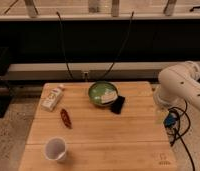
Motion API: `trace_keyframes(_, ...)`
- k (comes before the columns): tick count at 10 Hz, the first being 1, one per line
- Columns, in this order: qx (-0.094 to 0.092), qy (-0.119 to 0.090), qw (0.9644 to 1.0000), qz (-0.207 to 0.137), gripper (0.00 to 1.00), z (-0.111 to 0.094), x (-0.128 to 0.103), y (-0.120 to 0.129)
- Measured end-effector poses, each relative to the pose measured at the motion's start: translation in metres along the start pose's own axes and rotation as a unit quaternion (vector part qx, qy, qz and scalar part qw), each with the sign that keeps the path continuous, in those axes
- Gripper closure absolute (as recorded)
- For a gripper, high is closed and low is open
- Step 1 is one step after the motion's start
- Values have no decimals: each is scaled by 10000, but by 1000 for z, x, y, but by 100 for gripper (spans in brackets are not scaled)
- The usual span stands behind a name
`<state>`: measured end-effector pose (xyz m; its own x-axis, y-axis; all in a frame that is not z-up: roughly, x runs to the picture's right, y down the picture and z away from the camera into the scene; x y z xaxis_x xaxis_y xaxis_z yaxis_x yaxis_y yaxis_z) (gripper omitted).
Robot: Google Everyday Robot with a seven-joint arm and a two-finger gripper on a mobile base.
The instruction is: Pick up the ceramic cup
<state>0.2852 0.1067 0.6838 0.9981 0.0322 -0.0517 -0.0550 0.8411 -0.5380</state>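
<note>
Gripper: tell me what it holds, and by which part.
Nothing is held. The gripper hangs open at the right edge of the table, under the arm. The ceramic cup stands free near the front left corner.

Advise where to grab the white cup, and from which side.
Grip the ceramic cup across its upper wall, probably from above: it stands upright, mouth open, nothing crowding it. The gripper hangs at the right edge of the table, so come in from there.
</note>
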Motion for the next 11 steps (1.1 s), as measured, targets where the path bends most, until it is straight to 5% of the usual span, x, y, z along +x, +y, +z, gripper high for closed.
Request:
trace_keyframes(7, 0, 19, 10000, -8, 20, 0, -1, 1)
trace_keyframes(11, 84, 264, 9991, -322, 20, -6, -44, 7)
